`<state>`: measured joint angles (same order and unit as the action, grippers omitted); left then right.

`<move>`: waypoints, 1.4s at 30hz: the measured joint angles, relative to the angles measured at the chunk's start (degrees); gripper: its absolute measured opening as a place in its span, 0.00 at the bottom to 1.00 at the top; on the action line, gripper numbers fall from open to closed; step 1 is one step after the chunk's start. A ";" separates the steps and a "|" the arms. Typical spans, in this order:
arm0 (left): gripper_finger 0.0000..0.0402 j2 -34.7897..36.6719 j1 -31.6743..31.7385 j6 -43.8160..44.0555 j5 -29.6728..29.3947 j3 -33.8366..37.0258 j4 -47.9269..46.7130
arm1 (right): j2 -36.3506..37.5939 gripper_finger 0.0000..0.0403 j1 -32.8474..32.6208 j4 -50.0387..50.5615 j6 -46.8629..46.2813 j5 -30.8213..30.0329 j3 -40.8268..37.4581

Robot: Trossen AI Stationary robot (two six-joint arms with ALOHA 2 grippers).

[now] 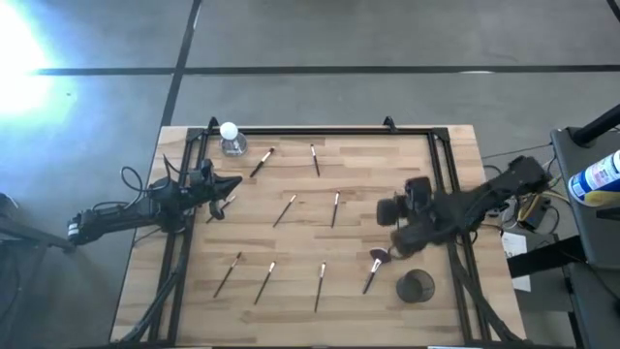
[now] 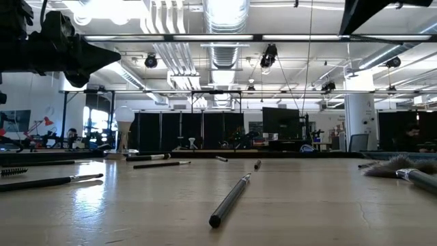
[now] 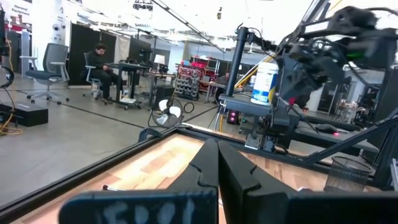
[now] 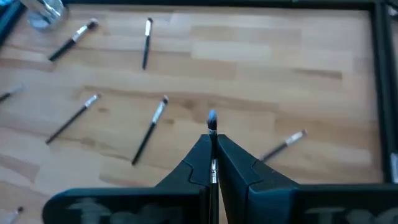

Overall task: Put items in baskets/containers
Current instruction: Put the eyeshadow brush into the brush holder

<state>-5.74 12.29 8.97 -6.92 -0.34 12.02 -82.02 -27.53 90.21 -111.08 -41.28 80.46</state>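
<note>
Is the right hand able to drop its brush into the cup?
Probably yes. The right hand is shut on a thin brush, and the cup sits close by with its top open. Only the big brush lies between, flat on the table.

Table pale wood, plank-striped; brushes dark handles, pale tips; big brush pinkish fanned head; cup dark brown; both arms black; floor grey

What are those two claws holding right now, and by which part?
The right claw is shut on a thin brush, gripping its metal collar, with the bristle tip poking out past the fingers. The left claw is shut and holds nothing.
</note>
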 joint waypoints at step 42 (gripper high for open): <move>0.00 -0.11 0.00 1.27 0.02 0.00 0.45 | -11.98 0.03 -30.36 -8.70 -10.16 3.15 -10.25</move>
<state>-5.85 12.29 10.24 -6.90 -0.34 12.47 -94.00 -57.89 81.51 -121.24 -38.13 70.21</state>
